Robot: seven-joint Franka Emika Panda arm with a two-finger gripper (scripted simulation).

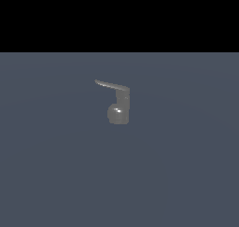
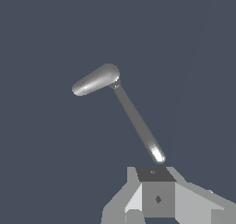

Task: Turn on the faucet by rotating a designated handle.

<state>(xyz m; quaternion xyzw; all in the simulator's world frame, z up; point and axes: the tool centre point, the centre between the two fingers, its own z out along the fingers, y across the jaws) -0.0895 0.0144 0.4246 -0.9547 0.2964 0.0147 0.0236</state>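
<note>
The faucet [image 1: 118, 110] is a small grey metal fixture standing alone on the dark floor in the exterior view, with a glossy rounded bulb at its base and a short column. Its handle [image 1: 111, 85], a thin curved lever, sticks out from the column's top towards the exterior view's left. In the wrist view the handle [image 2: 136, 121] shows as a long thin bar whose bright tip ends just short of my gripper [image 2: 155, 193]. The rounded bulb [image 2: 95, 80] lies at the bar's far end. My gripper touches nothing, and its fingers appear pressed together. No gripper or arm shows in the exterior view.
A plain dark blue-grey floor [image 1: 186, 174] surrounds the faucet, and a black band fills the top of the exterior view.
</note>
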